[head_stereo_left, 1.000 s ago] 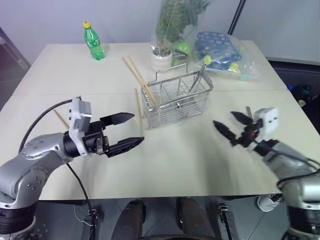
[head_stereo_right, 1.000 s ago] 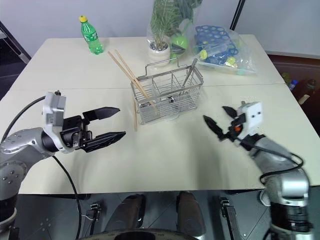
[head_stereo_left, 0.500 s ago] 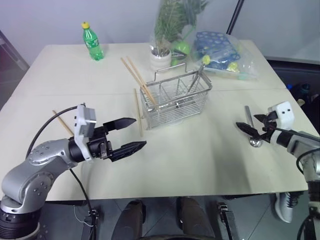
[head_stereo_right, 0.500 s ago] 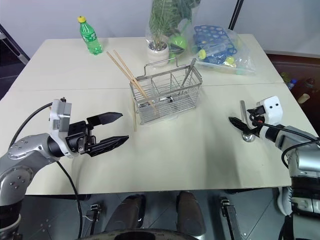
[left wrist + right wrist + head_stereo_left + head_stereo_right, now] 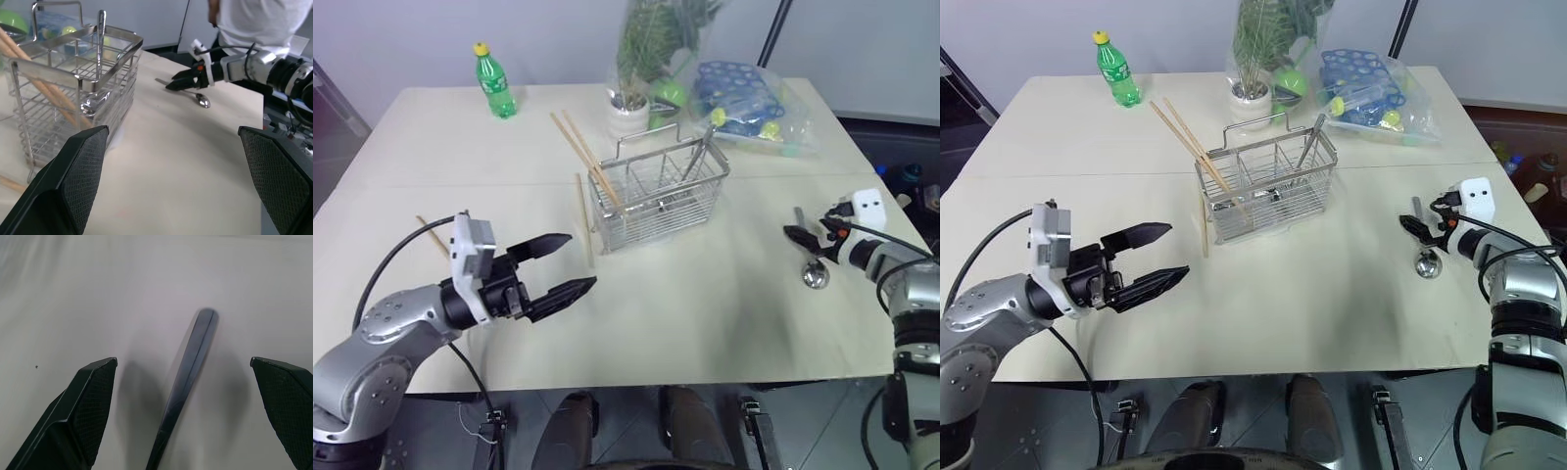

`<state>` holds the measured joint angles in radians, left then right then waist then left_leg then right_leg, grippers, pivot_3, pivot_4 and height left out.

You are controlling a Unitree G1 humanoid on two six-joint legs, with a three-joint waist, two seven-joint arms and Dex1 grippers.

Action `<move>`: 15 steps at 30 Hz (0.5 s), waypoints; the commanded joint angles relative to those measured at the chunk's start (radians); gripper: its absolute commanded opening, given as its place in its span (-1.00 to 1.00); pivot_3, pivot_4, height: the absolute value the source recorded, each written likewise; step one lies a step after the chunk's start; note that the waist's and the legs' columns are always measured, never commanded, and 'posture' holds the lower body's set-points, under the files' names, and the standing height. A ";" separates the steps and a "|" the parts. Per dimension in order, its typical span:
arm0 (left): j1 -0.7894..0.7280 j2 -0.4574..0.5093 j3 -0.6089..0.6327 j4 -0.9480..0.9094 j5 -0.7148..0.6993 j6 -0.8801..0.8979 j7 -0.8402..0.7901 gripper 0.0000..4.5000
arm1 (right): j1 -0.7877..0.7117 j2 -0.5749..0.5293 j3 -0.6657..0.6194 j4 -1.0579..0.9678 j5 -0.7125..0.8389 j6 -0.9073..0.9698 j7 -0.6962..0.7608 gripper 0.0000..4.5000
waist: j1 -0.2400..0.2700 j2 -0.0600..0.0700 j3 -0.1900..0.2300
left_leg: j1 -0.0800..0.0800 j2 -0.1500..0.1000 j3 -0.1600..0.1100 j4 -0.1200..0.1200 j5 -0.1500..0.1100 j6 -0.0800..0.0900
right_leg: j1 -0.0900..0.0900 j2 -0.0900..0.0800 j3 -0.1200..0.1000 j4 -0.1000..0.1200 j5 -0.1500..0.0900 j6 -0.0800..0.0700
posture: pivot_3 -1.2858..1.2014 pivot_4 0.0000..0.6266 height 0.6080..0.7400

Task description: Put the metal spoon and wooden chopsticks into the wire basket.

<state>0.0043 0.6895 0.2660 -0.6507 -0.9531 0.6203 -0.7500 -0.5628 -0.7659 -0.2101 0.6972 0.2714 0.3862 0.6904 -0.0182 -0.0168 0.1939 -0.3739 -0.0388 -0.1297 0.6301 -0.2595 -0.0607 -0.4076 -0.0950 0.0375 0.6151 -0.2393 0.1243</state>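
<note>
The metal spoon (image 5: 810, 259) lies flat near the table's right edge, bowl toward me. My right gripper (image 5: 798, 235) is open and low over its slim handle (image 5: 188, 377), which runs between the two fingers untouched. The wire basket (image 5: 656, 191) stands mid-table. Two wooden chopsticks (image 5: 582, 152) lean out of its left end, and a metal utensil handle (image 5: 705, 147) leans at its far right corner. One chopstick (image 5: 584, 220) lies on the table just left of the basket, another (image 5: 433, 235) by my left arm. My left gripper (image 5: 582, 260) hovers open and empty, front-left of the basket.
A green bottle (image 5: 496, 81) stands at the far left. A white plant pot (image 5: 628, 113) and a plastic bag of blue and green items (image 5: 754, 108) sit just behind the basket. A person in a white shirt (image 5: 254, 24) stands beyond the right edge.
My right gripper has swung right and down from mid-air to the right of the basket to the spoon's handle, staying open. The left gripper has barely moved.
</note>
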 commanded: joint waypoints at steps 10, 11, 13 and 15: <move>-0.032 0.068 0.030 0.034 0.001 -0.044 -0.123 0.98 | -0.076 0.001 -0.016 0.074 -0.003 0.097 -0.004 1.00 | -0.002 0.000 0.000 | 0.001 0.000 0.001 0.000 0.000 0.000 | 0.000 0.001 0.002 0.000 0.000 0.000 | 0.03 -0.52 1.00; -0.039 0.066 0.021 0.042 0.007 -0.050 -0.134 0.98 | -0.073 0.001 -0.017 0.068 -0.002 0.106 -0.005 1.00 | -0.002 0.000 0.000 | 0.001 0.000 0.001 0.000 0.000 0.000 | 0.000 0.001 0.002 0.000 0.000 0.000 | 0.03 -0.52 1.00; -0.053 0.061 0.001 0.059 0.026 -0.061 -0.154 0.98 | -0.066 0.000 -0.018 0.053 -0.001 0.125 -0.008 1.00 | -0.002 0.000 0.000 | 0.001 0.000 0.002 0.000 0.000 0.000 | 0.000 0.001 0.002 0.000 0.000 0.000 | 0.03 -0.52 1.00; -0.077 0.055 -0.029 0.090 0.056 -0.077 -0.179 0.98 | -0.051 -0.003 -0.015 0.021 -0.002 0.153 -0.006 1.00 | -0.001 0.000 0.000 | 0.001 0.000 0.001 0.000 0.000 0.000 | 0.000 0.001 0.002 0.000 0.000 0.000 | 0.03 -0.52 1.00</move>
<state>-0.0578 0.7453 0.2486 -0.5710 -0.9182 0.5721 -0.9064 -0.6315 -0.7657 -0.2239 0.7397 0.2674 0.5035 0.6810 -0.0197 -0.0170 0.1935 -0.3732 -0.0387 -0.1282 0.6304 -0.2595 -0.0607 -0.4074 -0.0943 0.0393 0.6152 -0.2392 0.1243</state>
